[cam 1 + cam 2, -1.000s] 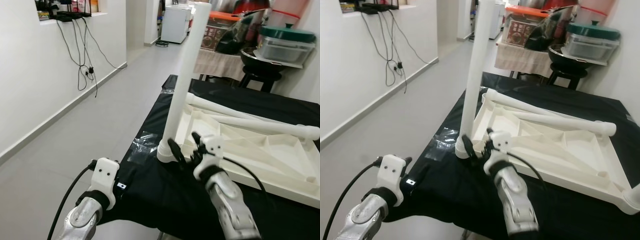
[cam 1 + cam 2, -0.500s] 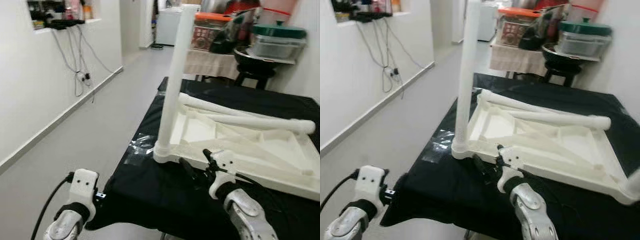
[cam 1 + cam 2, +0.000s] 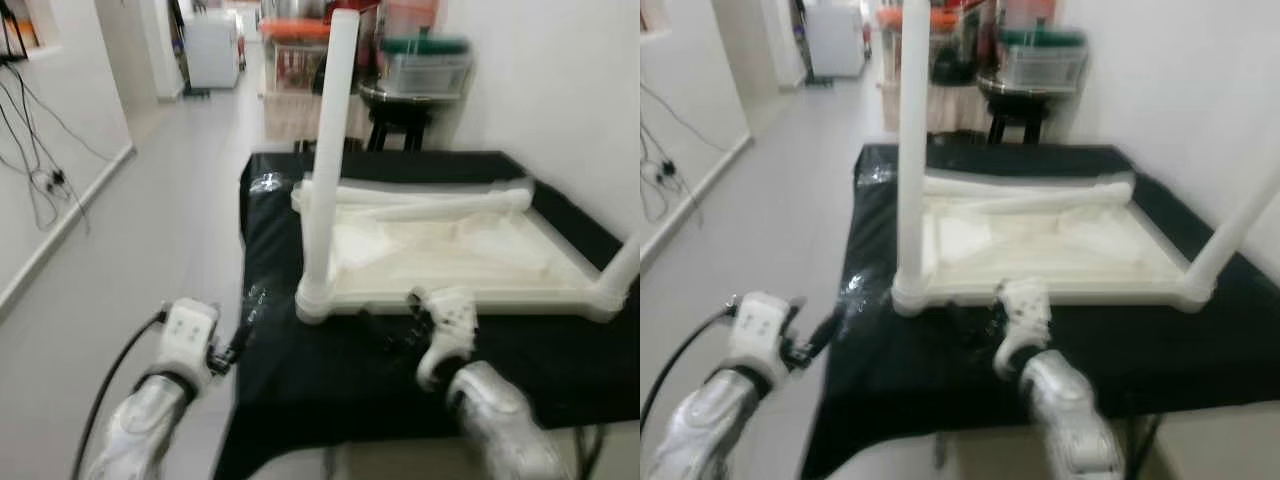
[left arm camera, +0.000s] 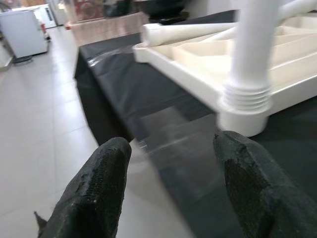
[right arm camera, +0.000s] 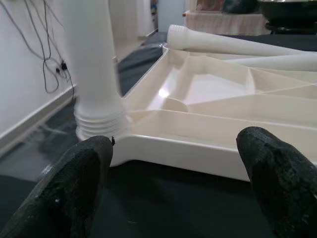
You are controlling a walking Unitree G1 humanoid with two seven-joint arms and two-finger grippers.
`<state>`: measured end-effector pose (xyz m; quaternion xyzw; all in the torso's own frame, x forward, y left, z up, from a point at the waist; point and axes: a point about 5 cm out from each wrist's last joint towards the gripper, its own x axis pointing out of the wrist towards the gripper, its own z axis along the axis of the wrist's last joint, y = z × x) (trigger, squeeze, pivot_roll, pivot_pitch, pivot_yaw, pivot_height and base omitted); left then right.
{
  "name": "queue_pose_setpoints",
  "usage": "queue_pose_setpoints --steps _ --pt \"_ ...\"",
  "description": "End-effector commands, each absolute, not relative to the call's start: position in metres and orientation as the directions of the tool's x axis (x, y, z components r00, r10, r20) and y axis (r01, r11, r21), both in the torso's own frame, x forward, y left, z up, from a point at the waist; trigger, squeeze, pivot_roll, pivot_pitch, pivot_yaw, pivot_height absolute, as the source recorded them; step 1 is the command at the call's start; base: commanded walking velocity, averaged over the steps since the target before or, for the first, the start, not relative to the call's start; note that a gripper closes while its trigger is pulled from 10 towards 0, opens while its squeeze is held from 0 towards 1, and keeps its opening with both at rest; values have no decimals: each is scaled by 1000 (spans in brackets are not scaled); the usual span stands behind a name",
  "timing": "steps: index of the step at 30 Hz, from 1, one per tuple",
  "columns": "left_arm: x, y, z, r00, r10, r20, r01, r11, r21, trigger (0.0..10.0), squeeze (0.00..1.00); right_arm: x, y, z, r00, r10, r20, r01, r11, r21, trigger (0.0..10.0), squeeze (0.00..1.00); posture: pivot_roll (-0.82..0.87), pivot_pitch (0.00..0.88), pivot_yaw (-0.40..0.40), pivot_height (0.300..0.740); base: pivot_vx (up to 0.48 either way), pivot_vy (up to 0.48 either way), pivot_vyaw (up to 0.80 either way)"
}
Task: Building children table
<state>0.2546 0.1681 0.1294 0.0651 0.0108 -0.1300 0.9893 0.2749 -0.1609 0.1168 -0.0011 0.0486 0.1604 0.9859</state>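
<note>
Black cloth covers a work surface that fills the centre and lower right of the left eye frame, with pale floor to its left. On the cloth lies the upturned white children's table top, ribbed underside up, in the middle of the frame. One leg stands screwed upright into its near-left corner, and a second leg rises at the near-right corner, at the right edge of the right eye frame. Two loose legs lie across the far side of the top. The right gripper hovers low over the cloth just before the near edge of the top, its fingers spread wide and holding nothing. The left gripper, also spread and empty, sits off the left edge of the cloth, pointed toward the base of the upright leg. Judging from this, two legs remain to be fitted. The upright leg stands between the grippers and the loose legs, so a careless reach could strike and loosen it, or drag the cloth and shift the top.
</note>
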Motion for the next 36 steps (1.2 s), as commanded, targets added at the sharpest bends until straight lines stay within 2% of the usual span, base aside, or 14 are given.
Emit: queue_pose_setpoints --steps 1,12,14,15,17,19,20,22,26,31,33,35,36 --pt "255 169 124 965 -253 -64 259 958 121 10000 0 277 -158 117 940 325 -108 -326 945 3 10000 0 41 0 -18 740 0 0 0" --pt "259 165 124 959 -277 -63 283 952 117 10000 0 283 -158 115 942 315 -118 -317 948 -1 10000 0 39 0 -16 740 0 0 0" --pt "259 158 134 927 -372 -44 374 913 164 10000 0 283 -159 114 942 314 -120 -317 949 -1 10000 0 35 0 -19 740 0 0 0" --pt "259 158 134 927 -372 -44 374 913 164 10000 0 283 -159 114 942 314 -120 -317 949 -1 10000 0 35 0 -19 740 0 0 0" --pt "275 167 169 875 -484 4 443 805 393 10000 0 284 -157 113 940 319 -126 -321 947 -1 10000 0 44 0 -29 740 0 0 0" --pt "288 182 205 837 -547 2 437 673 597 10000 0 285 -155 112 936 326 -130 -329 944 0 10000 0 41 0 -20 740 0 0 0" --pt "291 188 215 828 -561 -10 430 623 653 10000 0 285 -155 112 935 329 -132 -331 943 2 10000 0 41 0 -20 740 0 0 0" --pt "293 194 226 818 -574 -37 421 555 717 10000 0 285 -154 111 935 330 -133 -333 943 3 10000 0 38 0 -12 740 0 0 0" --pt "295 205 238 810 -582 -72 421 491 762 10000 0 285 -154 111 937 323 -131 -324 946 14 10000 0 37 0 0 740 0 0 0" --pt "292 197 223 789 -605 -109 478 491 729 10000 0 284 -153 110 937 323 -131 -323 946 23 10000 0 29 0 6 740 0 0 0" --pt "289 188 207 778 -619 -108 516 532 671 10000 0 284 -153 111 936 326 -131 -326 945 22 10000 0 25 0 4 740 0 0 0" --pt "288 174 191 784 -619 -52 546 647 531 10000 0 285 -152 110 935 330 -133 -330 944 21 10000 0 27 0 5 740 0 0 0" --pt "288 174 191 784 -619 -52 546 647 531 10000 0 285 -152 110 935 330 -133 -330 944 21 10000 0 27 0 5 740 0 0 0"
